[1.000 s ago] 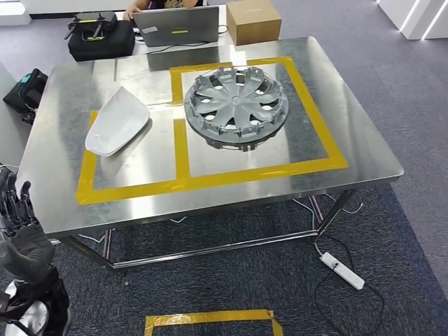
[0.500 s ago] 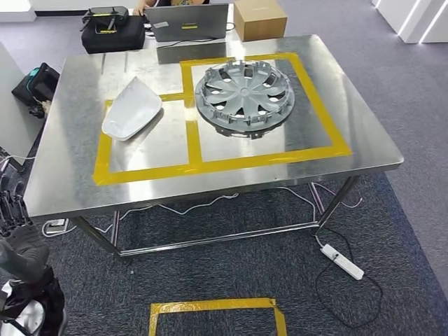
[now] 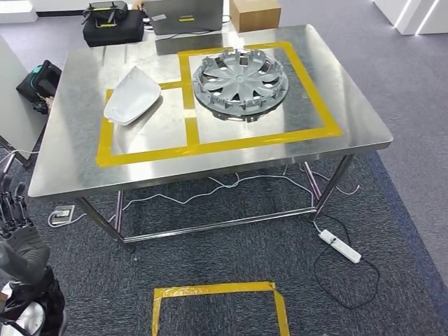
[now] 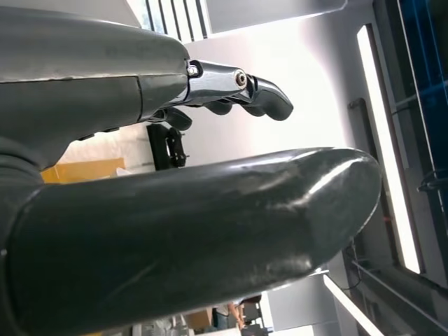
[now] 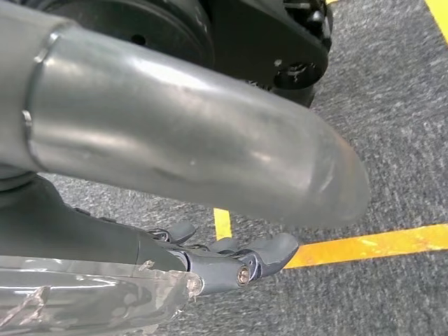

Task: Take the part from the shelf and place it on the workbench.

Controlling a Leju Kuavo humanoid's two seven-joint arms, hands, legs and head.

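Carpet: grey floor with a yellow tape rectangle, probably a standing marker.
Workbench: steel, taped zones sorting each part.
Hubcap: lies in larger zone.
White cover: overlaps smaller zone's tape.
Left hand: fingers apart, empty.
Right hand: fingers extended, holding nothing, above carpet.

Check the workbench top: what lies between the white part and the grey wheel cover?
In the head view, a strip of yellow tape runs between the white part and the wheel cover; otherwise only bare steel workbench.
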